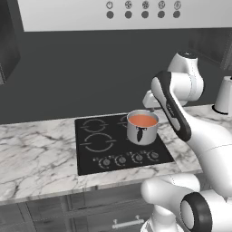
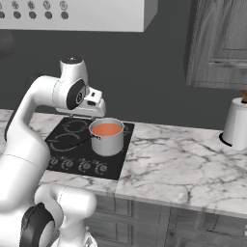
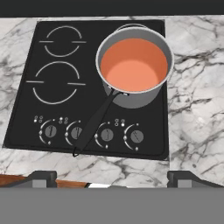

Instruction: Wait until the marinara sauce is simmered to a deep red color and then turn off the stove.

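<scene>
The white-and-grey marbled stone worktop (image 3: 192,109) carries everything, with the flat black glass stove (image 3: 26,113) set into it so that its row of small round grey knobs (image 3: 107,134) faces the front edge, within easy reach. On the stove's front right burner stands a shiny round steel pot (image 3: 131,99), its long dark handle (image 3: 94,124) slanting forward across the knob row, between the second and third knobs. Inside the pot, the smooth marinara sauce (image 3: 133,65) shows a pale orange-red, seemingly short of the deep red the task waits for, so the burner should probably stay on for now. The white arm's end effector (image 3: 111,179) hangs above the stove's front edge, looking down on pot and knobs together, a sensible post for watching the colour; its two dark fingertips (image 3: 41,177) stand far apart with nothing between them.
</scene>
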### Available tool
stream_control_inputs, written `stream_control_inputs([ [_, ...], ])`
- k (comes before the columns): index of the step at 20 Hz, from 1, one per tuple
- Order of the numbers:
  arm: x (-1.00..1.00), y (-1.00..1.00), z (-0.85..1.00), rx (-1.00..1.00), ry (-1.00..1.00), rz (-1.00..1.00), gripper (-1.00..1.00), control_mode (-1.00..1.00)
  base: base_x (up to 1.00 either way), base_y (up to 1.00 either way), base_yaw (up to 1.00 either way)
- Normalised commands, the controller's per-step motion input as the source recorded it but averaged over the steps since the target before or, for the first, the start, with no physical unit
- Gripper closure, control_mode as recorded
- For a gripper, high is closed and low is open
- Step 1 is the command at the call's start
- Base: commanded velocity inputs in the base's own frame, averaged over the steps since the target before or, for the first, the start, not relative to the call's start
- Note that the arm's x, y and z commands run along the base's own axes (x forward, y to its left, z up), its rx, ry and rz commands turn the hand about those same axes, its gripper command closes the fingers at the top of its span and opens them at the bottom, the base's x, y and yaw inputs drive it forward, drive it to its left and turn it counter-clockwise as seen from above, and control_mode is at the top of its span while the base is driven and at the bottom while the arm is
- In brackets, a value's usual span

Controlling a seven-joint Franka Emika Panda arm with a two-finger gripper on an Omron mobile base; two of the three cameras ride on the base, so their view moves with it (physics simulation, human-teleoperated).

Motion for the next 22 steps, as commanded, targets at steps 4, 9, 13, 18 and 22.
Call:
stream_control_inputs([
  [4,0.00,0.00,0.00,0.00,0.00,0.00,-1.00,-1.00,0.00,0.00,0.00],
  [9,0.00,0.00,0.00,0.00,0.00,0.00,-1.00,-1.00,0.00,0.00,0.00],
  [13,0.00,0.00,0.00,0.00,0.00,0.00,-1.00,-1.00,0.00,0.00,0.00],
  [18,0.00,0.00,0.00,0.00,0.00,0.00,-1.00,-1.00,0.00,0.00,0.00],
  [22,0.00,0.00,0.00,0.00,0.00,0.00,-1.00,-1.00,0.00,0.00,0.00],
])
